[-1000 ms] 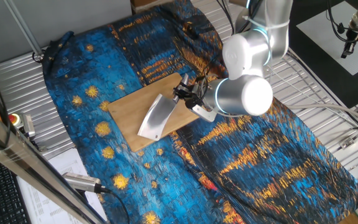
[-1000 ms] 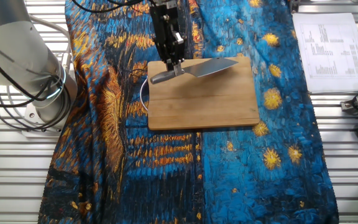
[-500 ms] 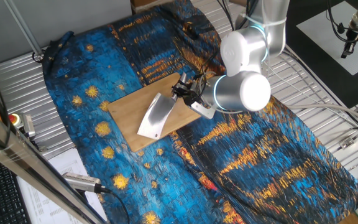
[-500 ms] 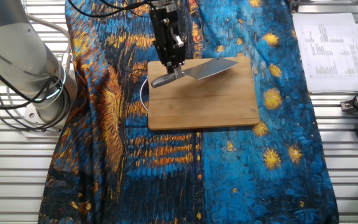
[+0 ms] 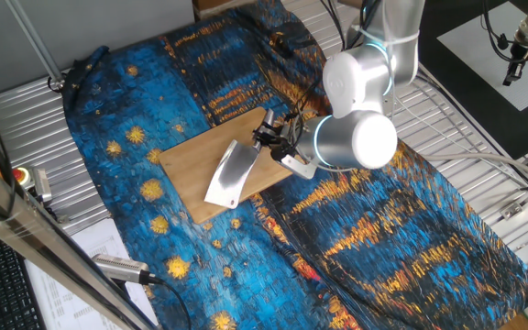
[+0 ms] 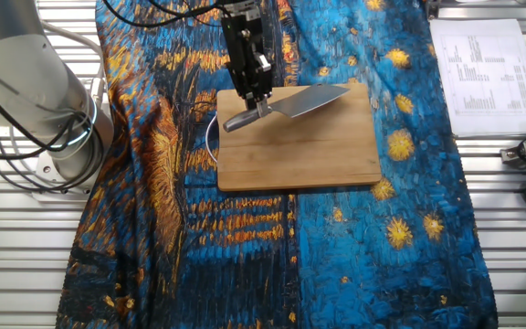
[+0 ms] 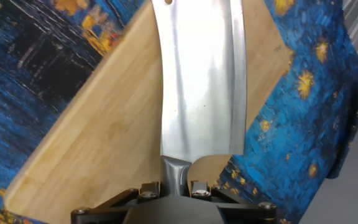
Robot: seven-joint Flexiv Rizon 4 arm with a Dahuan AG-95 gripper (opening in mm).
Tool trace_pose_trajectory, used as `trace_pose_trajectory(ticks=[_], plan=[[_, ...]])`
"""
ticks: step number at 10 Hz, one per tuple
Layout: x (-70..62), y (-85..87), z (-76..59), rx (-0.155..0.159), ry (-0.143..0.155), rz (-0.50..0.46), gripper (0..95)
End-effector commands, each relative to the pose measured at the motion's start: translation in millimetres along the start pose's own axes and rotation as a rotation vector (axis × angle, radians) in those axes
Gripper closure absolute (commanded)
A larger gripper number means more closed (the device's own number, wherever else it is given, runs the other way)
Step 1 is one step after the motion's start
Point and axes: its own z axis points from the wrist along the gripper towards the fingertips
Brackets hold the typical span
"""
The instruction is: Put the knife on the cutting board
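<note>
A robot arm reaches over a bench draped in a blue and gold starry cloth (image 5: pixel 411 229). Its gripper (image 6: pixel 259 99) has its two fingers (image 7: pixel 149 188) closed narrowly on the handle of the knife (image 6: pixel 310 100), a small metal cleaver, gripping just behind the blade. The knife sits over the cutting board (image 6: pixel 309 151), a tan bamboo rectangle lying flat on the cloth. The blade stretches along the board's far edge in the other fixed view, its flat side facing down and outward. From these views I cannot tell whether the blade rests on the wood or hangs just above it. In the hand view the blade (image 7: pixel 201 81) runs straight away from the fingers, with the board (image 7: pixel 92 143) beneath it on both sides. Holding the handle end likely keeps the broad blade level for laying it flat. The knife appears placed over its goal; letting go seems the step left.
</note>
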Motion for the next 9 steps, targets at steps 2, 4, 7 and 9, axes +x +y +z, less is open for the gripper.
trace_pose_trajectory(ticks=[2, 4, 7, 9], plan=[[3.8, -4.3, -0.1, 0.000, -0.007, -0.032, 76.0], [4.3, -4.9, 1.6, 0.001, -0.008, -0.041, 76.0], [3.5, -3.4, 3.3, -0.005, -0.017, -0.044, 76.0], [3.5, -3.4, 3.4, -0.043, -0.047, -0.068, 57.0]])
